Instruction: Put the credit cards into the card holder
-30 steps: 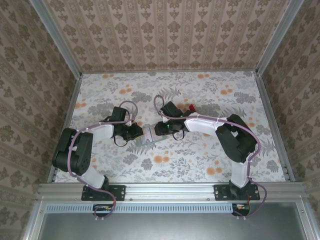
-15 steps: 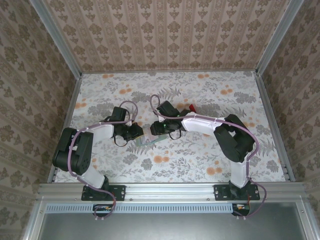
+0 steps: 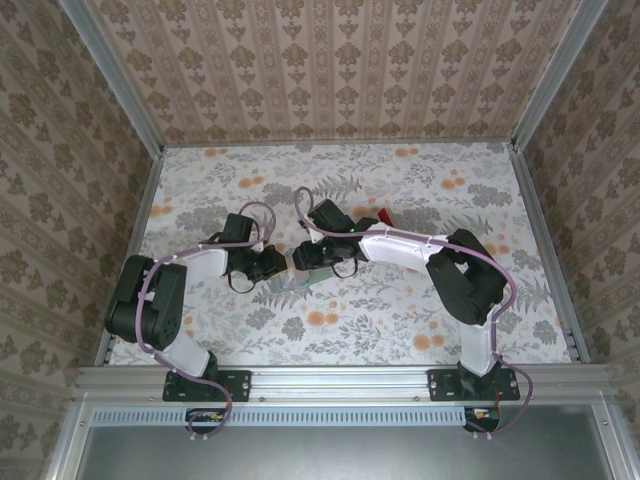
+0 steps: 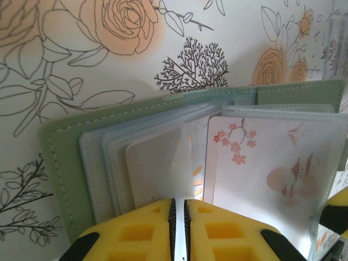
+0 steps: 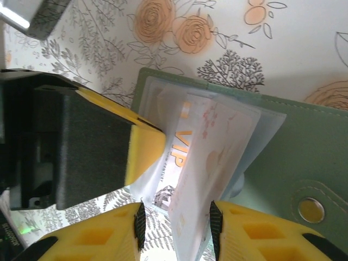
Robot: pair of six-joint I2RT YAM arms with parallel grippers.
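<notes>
Sleeves of the open card holder [image 4: 60, 163], in the middle of the desk [image 3: 400, 320], are pinched in the closed left gripper [image 4: 178, 204]. Opposite, the right gripper [image 5: 176, 212] straddles a blossom-printed card [image 4: 272, 174] at the sleeve mouth, crowded by the left fingers. Farther back lies a red card [image 3: 383, 214].

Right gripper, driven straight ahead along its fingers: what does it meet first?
Probably the clear sleeves of the card holder; the card between the open right fingers already reaches into them. Depth is hard to judge.
</notes>
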